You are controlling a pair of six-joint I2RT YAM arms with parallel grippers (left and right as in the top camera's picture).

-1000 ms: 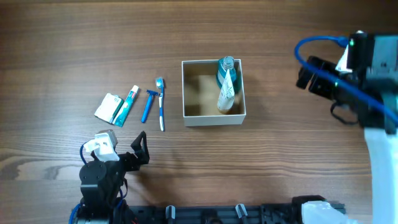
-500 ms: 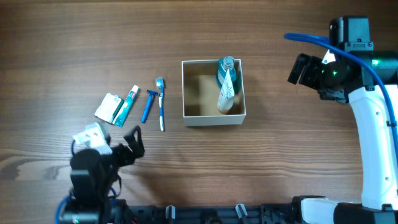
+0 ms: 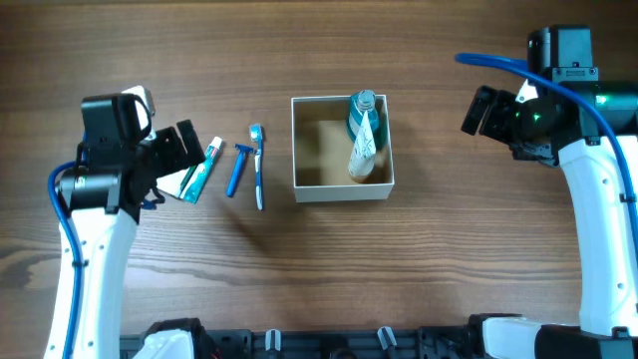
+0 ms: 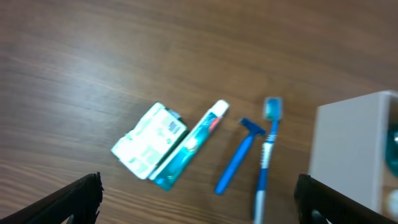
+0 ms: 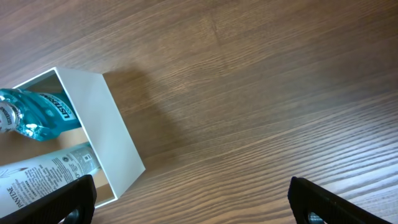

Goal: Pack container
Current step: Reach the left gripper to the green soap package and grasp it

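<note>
The container [image 3: 344, 191] sits just above the middle of the overhead frame, on a wooden table [image 3: 439, 269]. A teal bottle [image 3: 365, 112] stands in its upper right corner. A white tube [image 3: 363, 150] stands below the bottle by the right wall, its top overlapping the bottle. The left half of the tan floor is bare.

Left of the container four things lie in a row, near each other. From right to left they are a toothbrush [image 3: 258, 165], a blue razor [image 3: 237, 168], a toothpaste tube [image 3: 202, 168] and a white packet [image 4: 149, 140] touching the toothpaste.

The left gripper [image 3: 174, 152] hangs at the left of the frame, over the packet and hiding part of it from overhead. In its wrist view its fingers [image 4: 78, 199] stand spread wide at the lower corners, with nothing between them.

The right gripper [image 3: 483, 112] is at the upper right, well apart from the container. It too is spread wide and holds nothing. Its wrist view shows bare table, with the container's corner at lower left.
</note>
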